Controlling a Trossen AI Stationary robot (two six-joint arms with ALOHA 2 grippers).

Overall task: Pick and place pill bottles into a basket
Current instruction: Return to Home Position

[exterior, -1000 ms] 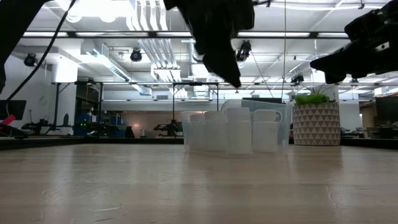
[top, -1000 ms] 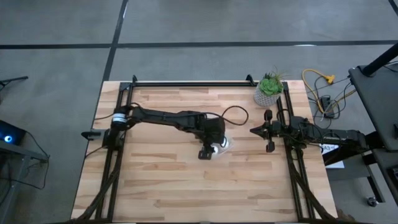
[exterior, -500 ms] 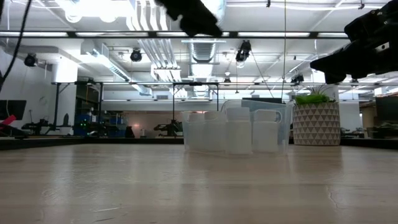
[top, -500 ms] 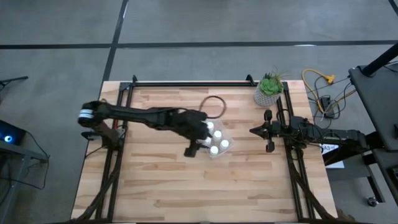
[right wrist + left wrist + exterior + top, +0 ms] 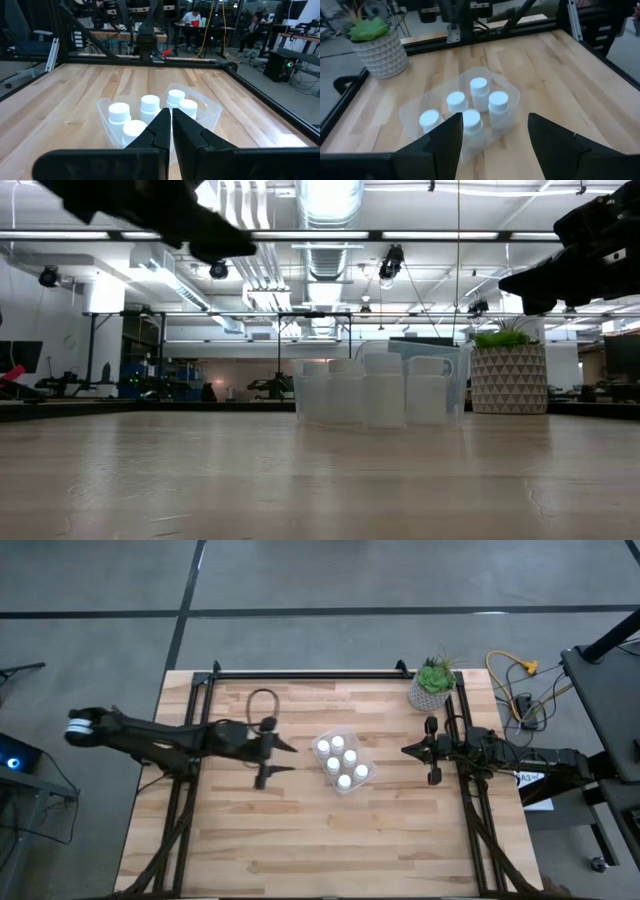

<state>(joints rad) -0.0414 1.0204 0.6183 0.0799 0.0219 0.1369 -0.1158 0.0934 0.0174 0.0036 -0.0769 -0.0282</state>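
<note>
left hand (image 5: 288, 758): half open and holding nothing; its two dark fingers (image 5: 445, 145) stand well apart, and the left wrist view looks between them at the bottles. It hangs above the table, to the left of the basket and clear of it.
left arm (image 5: 160, 737): stretched high above the left side of the table from beyond its left edge, with a black cable (image 5: 262, 700) looping up near the wrist.
right hand (image 5: 408, 750): closed on nothing, its fingers pressed almost together with only a thin slit between them. It is raised at the right edge of the table, pointing toward the basket and well apart from it.
pill bottles (image 5: 350, 756): six white caps count in the high view, all inside the basket. They stand upright, packed close together.
basket (image 5: 358, 750): the clear tub sits near the middle of the table, turned at a slant to the table's edges, between the two hands and touched by neither.
potted plant (image 5: 430, 690): at the far right corner, in a pale patterned pot, apart from the basket.
table (image 5: 300, 840): light wood planks inside a black frame.
room: people (image 5: 192, 17) sit at benches far behind the table.
</note>
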